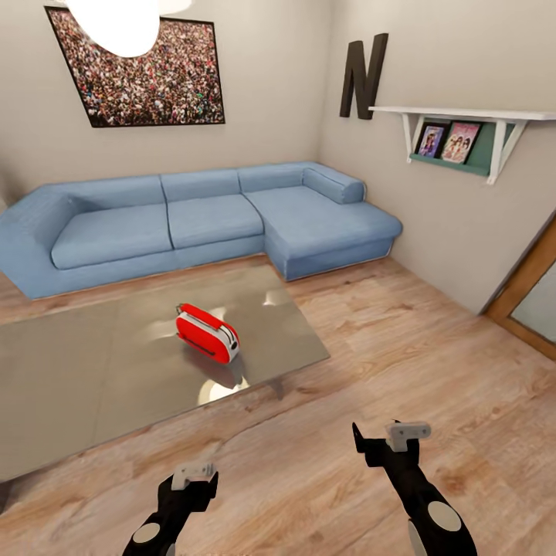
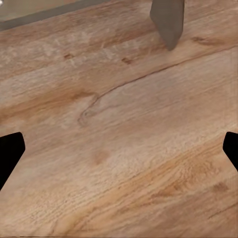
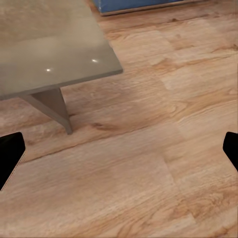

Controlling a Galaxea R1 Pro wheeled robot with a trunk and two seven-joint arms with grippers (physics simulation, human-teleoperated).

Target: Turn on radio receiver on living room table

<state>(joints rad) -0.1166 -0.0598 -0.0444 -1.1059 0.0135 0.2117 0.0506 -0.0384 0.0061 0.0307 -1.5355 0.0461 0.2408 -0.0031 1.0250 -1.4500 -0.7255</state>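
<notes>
In the head view the red-and-white radio receiver (image 1: pixel 206 333) lies on the glossy grey table (image 1: pixel 93 371), toward its right end. Both arms hang low over the wood floor in front of the table, well short of the radio. My left gripper (image 1: pixel 193 477) and my right gripper (image 1: pixel 390 440) are both empty. In the left wrist view the black fingertips (image 2: pixel 10 153) stand wide apart over bare floor, and a table leg (image 2: pixel 168 20) shows ahead. In the right wrist view the fingertips (image 3: pixel 10 156) are also spread wide, with the table corner (image 3: pixel 54 54) and a table leg (image 3: pixel 52 106) ahead.
A blue corner sofa (image 1: pixel 193 220) stands behind the table against the beige walls. A crowd photo (image 1: pixel 143 73) hangs above it. On the right wall are a black letter N (image 1: pixel 363 76), a white shelf (image 1: pixel 471 127) with pictures, and a wooden door frame (image 1: pixel 529 289).
</notes>
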